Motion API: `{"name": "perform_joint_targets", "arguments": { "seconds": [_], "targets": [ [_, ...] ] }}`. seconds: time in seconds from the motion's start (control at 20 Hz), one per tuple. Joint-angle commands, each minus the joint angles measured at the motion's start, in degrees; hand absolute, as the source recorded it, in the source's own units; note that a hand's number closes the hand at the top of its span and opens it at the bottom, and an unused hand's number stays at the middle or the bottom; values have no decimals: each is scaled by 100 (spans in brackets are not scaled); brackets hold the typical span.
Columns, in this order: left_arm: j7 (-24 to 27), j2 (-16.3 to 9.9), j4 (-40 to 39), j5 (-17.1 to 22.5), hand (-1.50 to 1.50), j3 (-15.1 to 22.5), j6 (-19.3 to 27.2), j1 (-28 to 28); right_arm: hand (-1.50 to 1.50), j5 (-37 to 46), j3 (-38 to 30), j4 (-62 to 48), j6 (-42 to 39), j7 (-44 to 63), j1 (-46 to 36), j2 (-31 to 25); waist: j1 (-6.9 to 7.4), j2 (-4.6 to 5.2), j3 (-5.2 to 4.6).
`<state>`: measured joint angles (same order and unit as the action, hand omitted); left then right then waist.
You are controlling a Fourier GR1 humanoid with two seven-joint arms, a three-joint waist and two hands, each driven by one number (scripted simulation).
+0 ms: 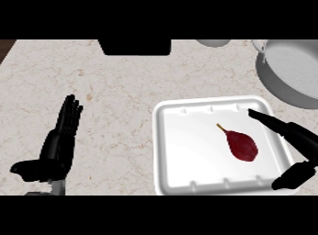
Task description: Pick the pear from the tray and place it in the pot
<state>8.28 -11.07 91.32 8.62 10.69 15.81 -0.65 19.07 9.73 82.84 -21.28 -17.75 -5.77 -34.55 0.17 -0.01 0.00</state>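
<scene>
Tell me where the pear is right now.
The dark red pear lies in the white tray at the head view's lower right, just left of the open right hand, with the pot above.

Pear (243, 145) in tray (189, 183); right hand (304, 142) open beside; pot (294, 73) apart

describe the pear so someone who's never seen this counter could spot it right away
On the marble counter, find the white square tray at the lower right, below the grey pot. The pear lies at the tray's middle: dark red, teardrop-shaped, thin stem pointing up-left. It is the only thing in the tray, beside the right hand.
</scene>
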Motion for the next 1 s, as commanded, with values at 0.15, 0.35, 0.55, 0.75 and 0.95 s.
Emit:
{"name": "perform_joint_targets", "arguments": {
  "seconds": [0.15, 0.35, 0.55, 0.75, 0.95],
  "targets": [
    [86, 125, -87, -53, 0, -253, -308, -48, -150, 711, -125, -1054, -176, -567, -508, 400, 10, 4, 1],
    [275, 459, -62, -364, 0, -88, -195, -284, -150, 912, -284, -717, -192, -354, -340, 674, -4, -2, 0],
    [209, 512, -298, -410, 0, -343, -315, 24, -150, 1389, -289, -1251, 74, -517, -564, 1095, -1, 1, 0],
    [-228, 449, 84, -370, 0, -440, -355, 120, -150, 1575, -412, -1988, 128, -900, -823, 1091, 23, 5, 2],
    [-191, 507, 258, -584, 0, -414, -350, -138, -150, 1681, -328, -1075, 80, -704, -340, 1310, -7, -4, 0]
  ]
}}
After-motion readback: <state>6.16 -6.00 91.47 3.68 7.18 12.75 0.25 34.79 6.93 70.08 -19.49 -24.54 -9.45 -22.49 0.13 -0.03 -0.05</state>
